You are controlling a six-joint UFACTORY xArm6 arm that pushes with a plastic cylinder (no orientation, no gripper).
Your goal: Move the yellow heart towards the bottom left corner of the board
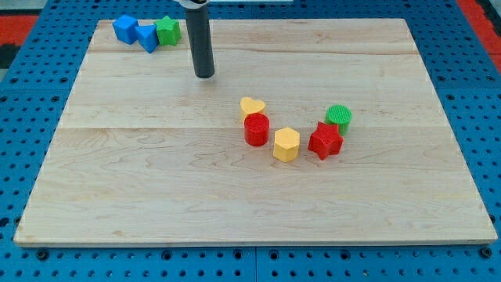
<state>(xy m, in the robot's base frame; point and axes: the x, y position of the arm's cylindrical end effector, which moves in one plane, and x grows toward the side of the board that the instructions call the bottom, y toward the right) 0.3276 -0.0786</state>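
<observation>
Though apart: yellow heart (252,105), my tip (203,75)

Robot lab bench: wooden board (156,180) on blue perforated table (31,86)

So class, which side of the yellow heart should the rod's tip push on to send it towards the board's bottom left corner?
Push its upper-right side. My tip stands up-left of the yellow heart, so it must circle round. The red cylinder touches the heart's lower edge and will likely slide along.
</observation>
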